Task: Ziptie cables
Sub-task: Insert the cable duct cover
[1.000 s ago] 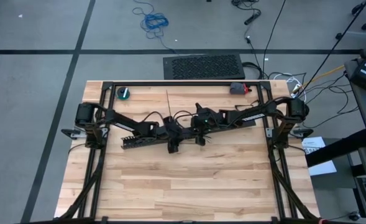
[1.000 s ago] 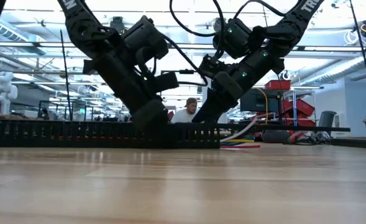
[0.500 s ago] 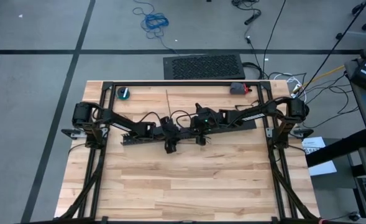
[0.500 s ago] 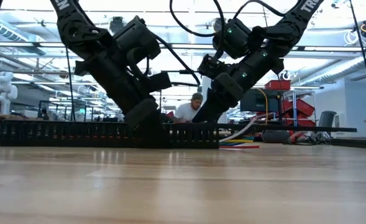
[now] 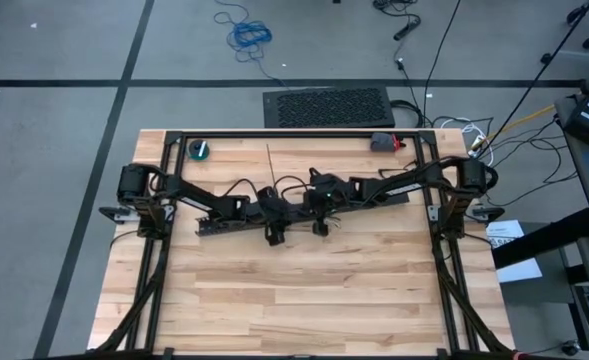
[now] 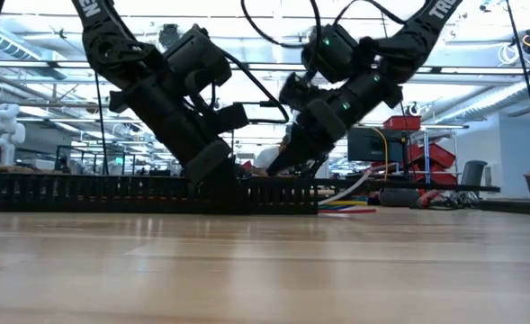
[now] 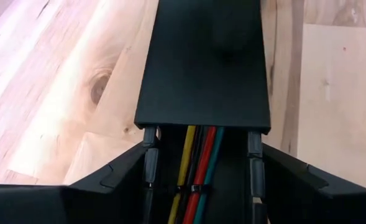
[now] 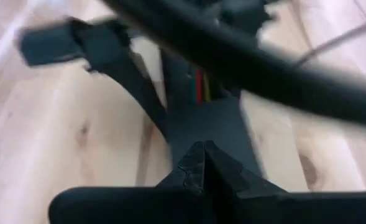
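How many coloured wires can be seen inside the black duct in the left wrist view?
3: a yellow wire, a red wire beside it and a green wire next to the red, all running along the duct under its lid. More may be hidden beneath.

Cables (image 7: pixel 198 168): yellow, red, green strands. Duct (image 7: pixel 204 62): matte black, slotted sides. Table (image 5: pixel 314 290): pale wood planks, brown knot. Arms: black.

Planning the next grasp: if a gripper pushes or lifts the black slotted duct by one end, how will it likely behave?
The black slotted duct looks long, thin-walled and hollow, so probably light, and a push near one end would likely swing it on the smooth table. Its comb-like slotted walls may flex when squeezed. The left gripper straddles it, with the cables lying inside, so these could shift if it tilts.
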`<state>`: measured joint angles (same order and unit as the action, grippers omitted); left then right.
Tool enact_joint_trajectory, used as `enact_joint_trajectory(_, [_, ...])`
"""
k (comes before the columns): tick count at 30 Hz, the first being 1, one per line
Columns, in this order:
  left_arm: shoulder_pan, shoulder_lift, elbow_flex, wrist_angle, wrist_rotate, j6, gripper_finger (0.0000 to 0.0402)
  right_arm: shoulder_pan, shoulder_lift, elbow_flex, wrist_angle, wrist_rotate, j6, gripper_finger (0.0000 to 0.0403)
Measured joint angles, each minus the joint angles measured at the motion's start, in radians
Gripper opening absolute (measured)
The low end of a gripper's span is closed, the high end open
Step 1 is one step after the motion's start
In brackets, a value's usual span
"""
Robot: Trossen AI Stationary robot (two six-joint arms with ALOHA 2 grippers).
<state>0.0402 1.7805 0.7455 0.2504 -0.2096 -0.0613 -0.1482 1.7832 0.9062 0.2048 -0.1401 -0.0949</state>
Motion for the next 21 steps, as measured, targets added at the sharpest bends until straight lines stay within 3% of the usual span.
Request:
enact_joint_trajectory(13, [0.0, 0.0, 0.0, 0.0, 0.003, 0.014, 0.0248, 0.012, 0.005, 0.116, -0.241, 0.082, -0.055, 0.0])
enact_joint_trajectory(21, [0.0, 0.002, -0.001, 0.026, 0.019, 0.031, 0.0248, 0.014, 0.119, 0.129, -0.135, 0.03, -0.042, 0.0])
